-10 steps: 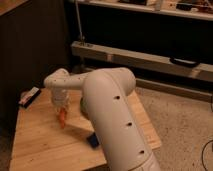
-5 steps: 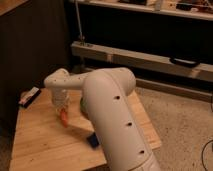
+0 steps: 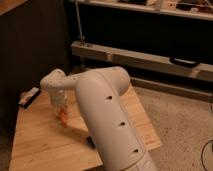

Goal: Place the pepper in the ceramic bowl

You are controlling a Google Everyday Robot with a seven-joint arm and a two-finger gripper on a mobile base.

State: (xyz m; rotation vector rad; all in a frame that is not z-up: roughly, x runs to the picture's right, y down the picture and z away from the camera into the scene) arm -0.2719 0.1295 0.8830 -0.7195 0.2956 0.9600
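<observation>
Hand [image 3: 60, 106] open around pepper [image 3: 63, 119], which rests on bench [image 3: 40, 142]. Barely moved over the last second. Bowl hidden, probably behind arm [image 3: 107, 115]; drop still pending.

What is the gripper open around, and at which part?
The gripper is open around the orange pepper at its upper end, low over the wooden table; the pepper rests on the table.
</observation>
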